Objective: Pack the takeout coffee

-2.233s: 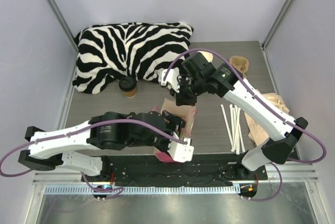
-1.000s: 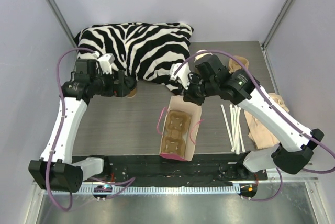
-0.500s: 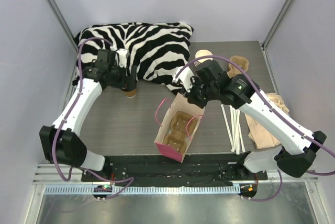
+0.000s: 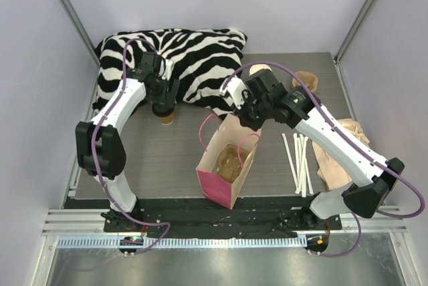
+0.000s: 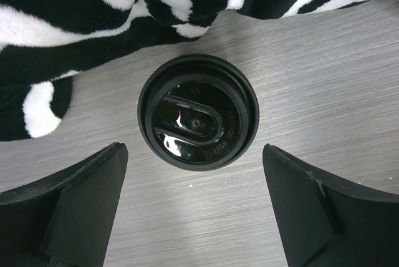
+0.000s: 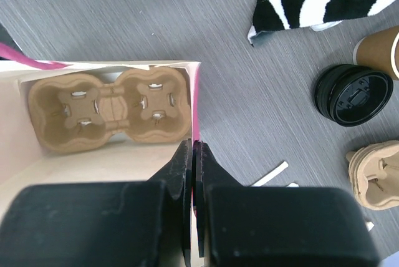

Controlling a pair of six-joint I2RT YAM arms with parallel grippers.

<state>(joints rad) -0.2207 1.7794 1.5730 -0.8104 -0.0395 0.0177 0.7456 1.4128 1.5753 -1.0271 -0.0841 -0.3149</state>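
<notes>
The small brown paper cup with a round black plastic lid (image 5: 198, 120) stands upright on the grey wood-grain surface (image 5: 324, 92), just beside the edge of the black-and-white zebra-striped pillow (image 5: 56, 36). We see the left gripper (image 5: 194, 198) directly above the cup. Its 2 fingers (image 5: 75, 198) are spread wide, 1 on each side of the lid, with a clear gap on both sides. In the top view this gripper hides only part of the cup's lid.

The right gripper (image 6: 194, 155) has its 2 fingers pressed together on the top edge of 1 wall of the pink paper bag (image 4: 215, 184). The bag stands open near the middle of the surface, well apart from the cup. A brown moulded-pulp 2-cup carrier (image 6: 109, 105) lies at its bottom.

1 loose black plastic lid (image 6: 353, 94) lies near the pillow's corner. White paper-wrapped straws (image 4: 299, 159) lie to the right of the bag.
</notes>
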